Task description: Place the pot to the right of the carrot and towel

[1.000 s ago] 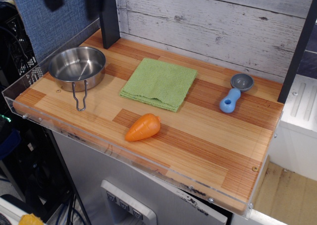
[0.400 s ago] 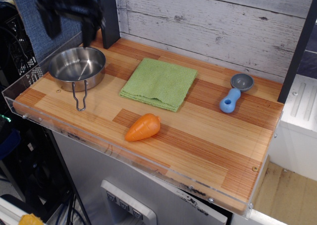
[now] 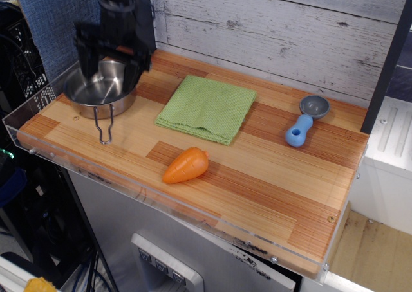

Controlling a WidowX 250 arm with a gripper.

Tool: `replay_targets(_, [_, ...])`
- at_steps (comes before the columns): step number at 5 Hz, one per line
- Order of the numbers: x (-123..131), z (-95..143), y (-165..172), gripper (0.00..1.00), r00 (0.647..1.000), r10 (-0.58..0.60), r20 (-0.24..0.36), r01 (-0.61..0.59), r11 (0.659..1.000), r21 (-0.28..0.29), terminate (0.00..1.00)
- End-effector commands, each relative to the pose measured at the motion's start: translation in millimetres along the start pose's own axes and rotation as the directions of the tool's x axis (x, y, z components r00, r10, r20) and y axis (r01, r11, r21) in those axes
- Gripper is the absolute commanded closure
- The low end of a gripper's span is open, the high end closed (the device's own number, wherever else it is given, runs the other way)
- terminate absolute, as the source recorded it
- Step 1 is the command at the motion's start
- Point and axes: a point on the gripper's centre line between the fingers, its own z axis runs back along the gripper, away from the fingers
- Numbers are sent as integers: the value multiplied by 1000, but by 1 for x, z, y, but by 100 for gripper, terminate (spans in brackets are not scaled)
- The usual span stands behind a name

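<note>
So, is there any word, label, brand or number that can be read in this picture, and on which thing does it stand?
None can be read. The pot, towel, carrot and blue-handled scoop carry no visible text. The dark marks on the table's clear front edge are too small and blurred to read.

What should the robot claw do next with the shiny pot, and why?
Probably lower a little and close on the pot's rim. The gripper hangs open right over the pot, which sits left of the towel and carrot, so it must be grabbed before moving right.
</note>
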Motion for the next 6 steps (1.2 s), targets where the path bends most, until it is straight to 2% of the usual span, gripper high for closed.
replay_targets(1, [3,0,-17,0,1000,-5,6,5,1000,-7,0])
replay_targets(2, [3,-2,-18,0,1000,-4,1,4,1000,3,0])
replay_targets(3, [-4,29,11,0,996,72,58,-74,997,24,0])
replay_targets(4, [-17,62,49,0,978,181,102,-181,983,-9,0])
replay_targets(5, [-20,74,54,0,977,182,111,-178,983,-45,0])
replay_targets(6, [-12,59,26,0,993,101,60,-98,994,-52,0])
